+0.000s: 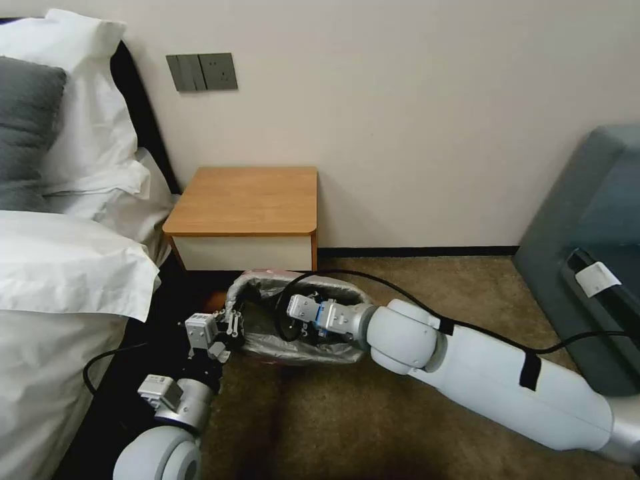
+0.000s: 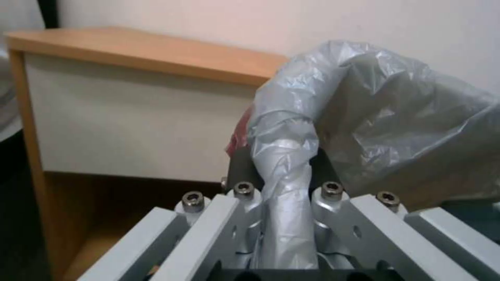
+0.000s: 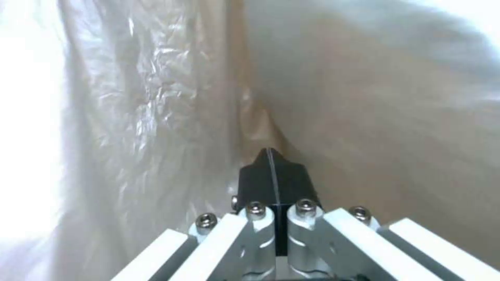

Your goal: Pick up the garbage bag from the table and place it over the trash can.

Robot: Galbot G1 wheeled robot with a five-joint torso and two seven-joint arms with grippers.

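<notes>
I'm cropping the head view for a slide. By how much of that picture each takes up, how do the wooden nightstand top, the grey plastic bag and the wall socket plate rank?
1. Orange-brown wooden nightstand top
2. Crinkled grey plastic bag
3. Grey wall socket plate

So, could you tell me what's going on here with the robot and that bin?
The robot is lining the trash can on the carpet in front of the table. The garbage bag is draped over the can's rim. The left gripper is shut on a bunched fold of the bag at the can's edge, while the right gripper, fingers shut, reaches down inside the bag.
</notes>
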